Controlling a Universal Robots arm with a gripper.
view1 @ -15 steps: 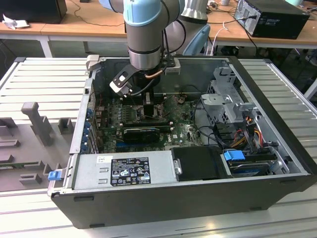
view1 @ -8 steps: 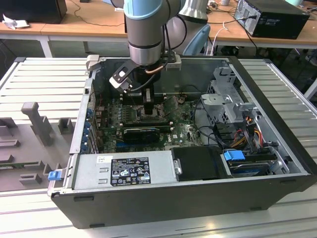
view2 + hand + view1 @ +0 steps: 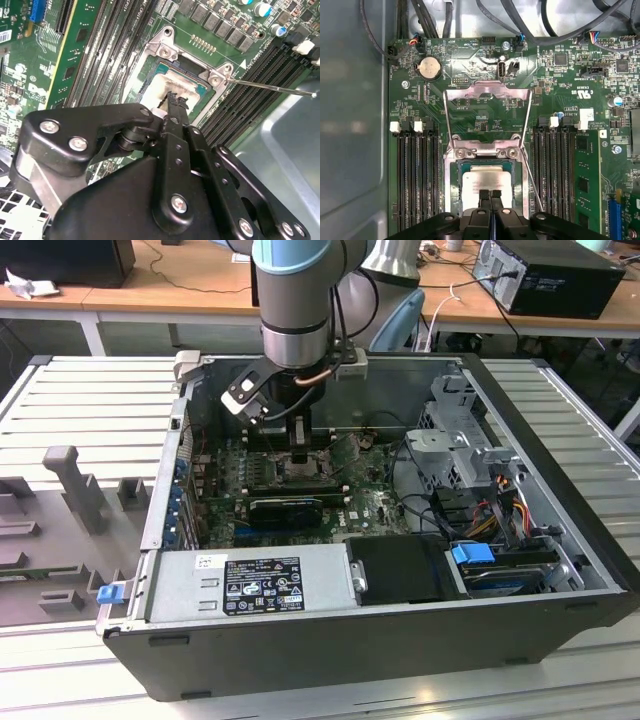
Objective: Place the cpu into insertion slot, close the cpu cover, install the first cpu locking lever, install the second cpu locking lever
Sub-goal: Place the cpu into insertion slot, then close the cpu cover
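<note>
The cpu [image 3: 487, 179], a silver square, lies inside the insertion slot [image 3: 454, 186] on the green board; in the second wrist view the cpu [image 3: 175, 80] sits in the metal-rimmed insertion slot [image 3: 161, 50]. The cpu cover [image 3: 487, 91] stands swung open, away from the slot. My gripper [image 3: 490, 194] is shut, its two black fingertips pressed together right over the chip's top, with nothing between them. One thin locking lever [image 3: 534, 182] angles up beside the slot, also seen as a locking lever [image 3: 270, 88] in the second wrist view. In the exterior view my gripper [image 3: 300, 455] reaches down into the computer case.
Long black memory slots [image 3: 417, 175] flank the socket on both sides. Cables [image 3: 520, 30] hang over the board's far edge. In the exterior view, a power supply [image 3: 250, 585], a drive cage [image 3: 460, 430] and the case walls [image 3: 540, 460] hem in the arm.
</note>
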